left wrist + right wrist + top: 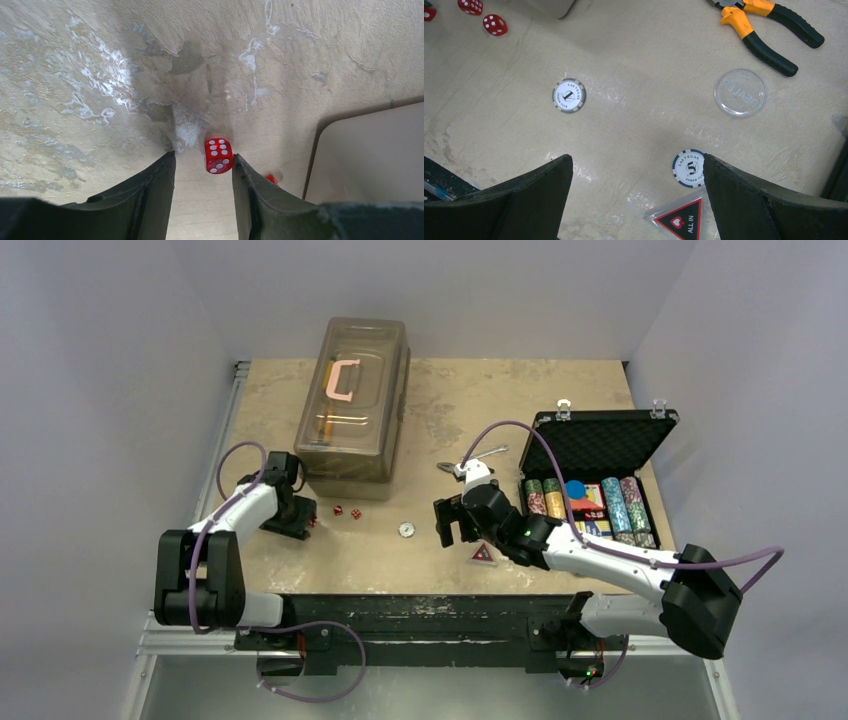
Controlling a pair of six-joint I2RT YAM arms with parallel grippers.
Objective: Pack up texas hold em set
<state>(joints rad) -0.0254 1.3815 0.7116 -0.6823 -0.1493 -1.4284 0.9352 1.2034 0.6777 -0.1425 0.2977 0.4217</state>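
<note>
The black case (600, 445) lies open at the right, with rows of poker chips (585, 502) inside. My left gripper (204, 160) is down at the table, jaws apart around a red die (218, 155). The die sits against the right fingertip, with a gap to the left one. Another die (271, 178) peeks out beyond that finger. My right gripper (638, 162) hangs wide open over the table. A blue-edged "5" chip (688, 168) and the red triangle token (681, 220) lie by its right finger. A "1" chip (568, 95), a clear dealer button (740, 92) and two dice (494, 24) lie farther off.
A large translucent brown box (352, 405) with a pink handle stands at the back left, its corner close to my left gripper. Orange-handled pliers (769, 25) lie between the box and the case. The table's front edge runs on the near side of both grippers.
</note>
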